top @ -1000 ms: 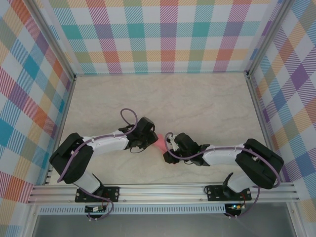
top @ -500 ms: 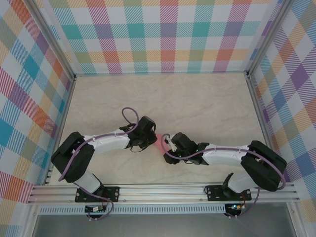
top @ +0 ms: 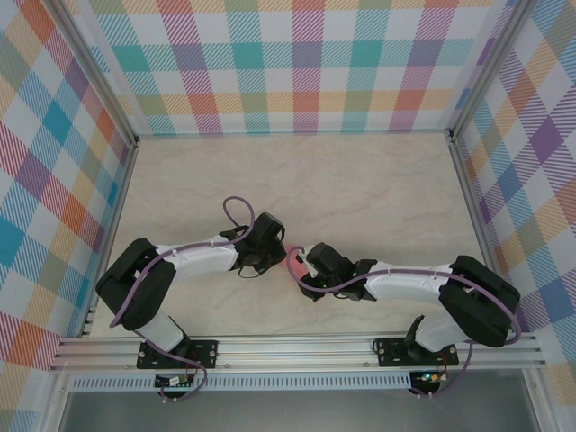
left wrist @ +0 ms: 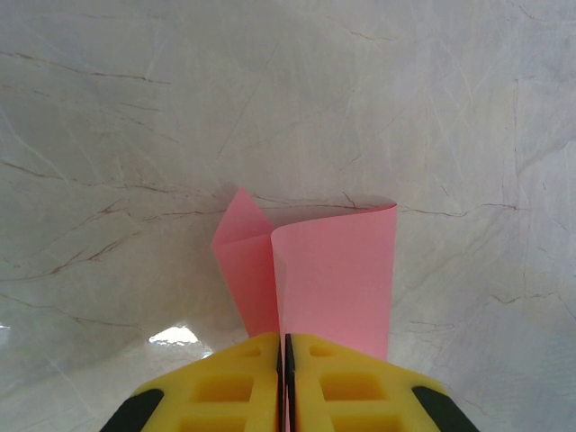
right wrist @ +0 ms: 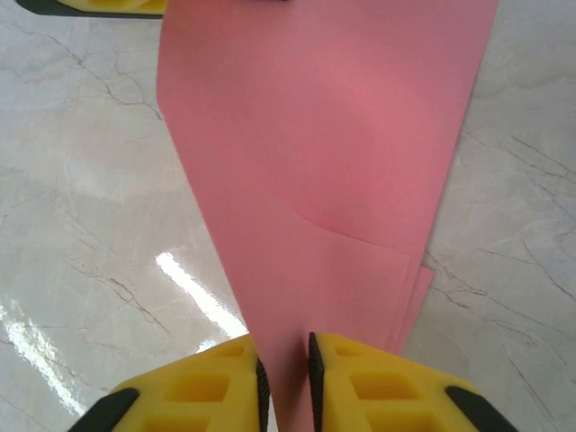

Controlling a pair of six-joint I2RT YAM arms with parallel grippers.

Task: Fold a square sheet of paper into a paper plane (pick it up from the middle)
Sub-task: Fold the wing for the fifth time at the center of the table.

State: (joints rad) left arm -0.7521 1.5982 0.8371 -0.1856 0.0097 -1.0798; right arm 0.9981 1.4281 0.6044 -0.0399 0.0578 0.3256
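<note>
Pale marbled tabletop (top: 360, 180) between plaid walls (top: 306, 63), left jaw seemingly tight on the pink paper (left wrist: 337, 270), right jaw still closing around it

One salmon-pink sheet of paper (top: 292, 264) lies on one marble-patterned table (top: 360, 180). Two robot arms rise from the near rail, the left arm (top: 180, 265) from about 7 o'clock in the top view and the right arm (top: 414, 279) from about 5 o'clock, and each carries one gripper: the left gripper (left wrist: 284, 360) and the right gripper (right wrist: 283, 369). Each gripper has two yellow fingers (left wrist: 225, 387), four in all, and three checked walls (top: 306, 63) stand at 9, 12 and 3 o'clock.
</note>
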